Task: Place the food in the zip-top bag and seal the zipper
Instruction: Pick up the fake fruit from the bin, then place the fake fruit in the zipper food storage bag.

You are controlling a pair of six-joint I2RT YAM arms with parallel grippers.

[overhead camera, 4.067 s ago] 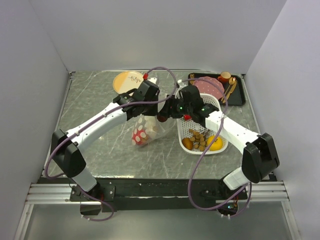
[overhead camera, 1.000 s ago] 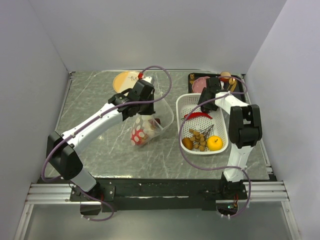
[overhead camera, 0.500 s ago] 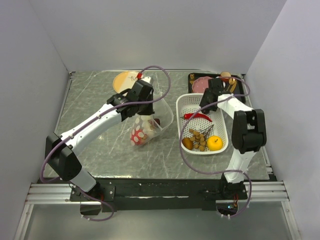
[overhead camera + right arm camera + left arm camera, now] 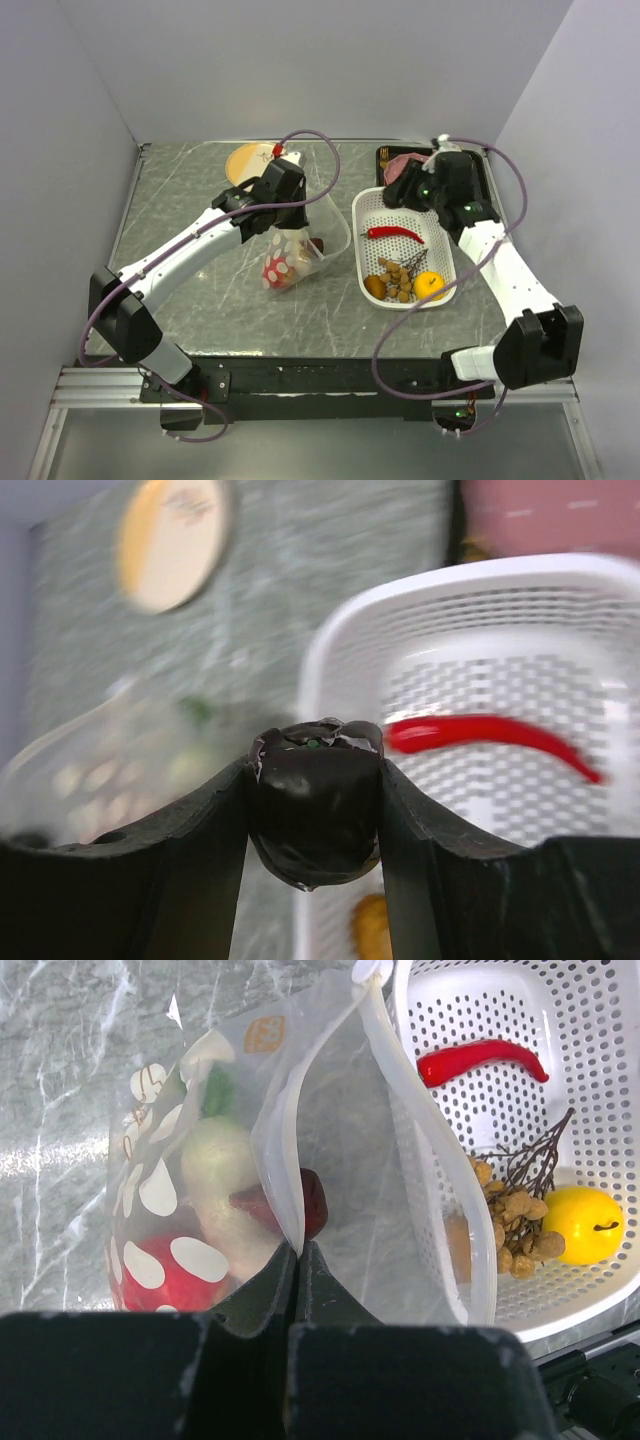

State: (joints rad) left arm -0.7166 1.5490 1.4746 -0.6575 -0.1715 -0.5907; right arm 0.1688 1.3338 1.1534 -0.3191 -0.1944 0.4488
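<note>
My left gripper [image 4: 283, 190] is shut on the mouth edge of the clear dotted zip-top bag [image 4: 305, 235] and holds it open; the wrist view shows the closed tips [image 4: 297, 1252] pinching the film. The bag [image 4: 330, 1140] holds a red piece [image 4: 165, 1265], a white-and-green vegetable [image 4: 215, 1175] and a dark red piece [image 4: 312, 1205]. Its white zipper [image 4: 440, 1180] curves along the mouth. My right gripper [image 4: 402, 190] hovers over the white basket's far left corner, shut [image 4: 315, 780] on a dark glossy round toy food [image 4: 315, 815].
The white perforated basket [image 4: 358, 245] right of the bag holds a red chili [image 4: 396, 233], small brown nuts [image 4: 398, 278], a brown oval [image 4: 375, 287] and a yellow fruit [image 4: 430, 286]. A black tray [image 4: 482, 190] with a pink plate stands behind it. A tan plate [image 4: 250, 160] lies far left.
My right arm has swung its elbow out to the right and its gripper has shifted to the basket's far left corner. The left arm and the bag have stayed put.
</note>
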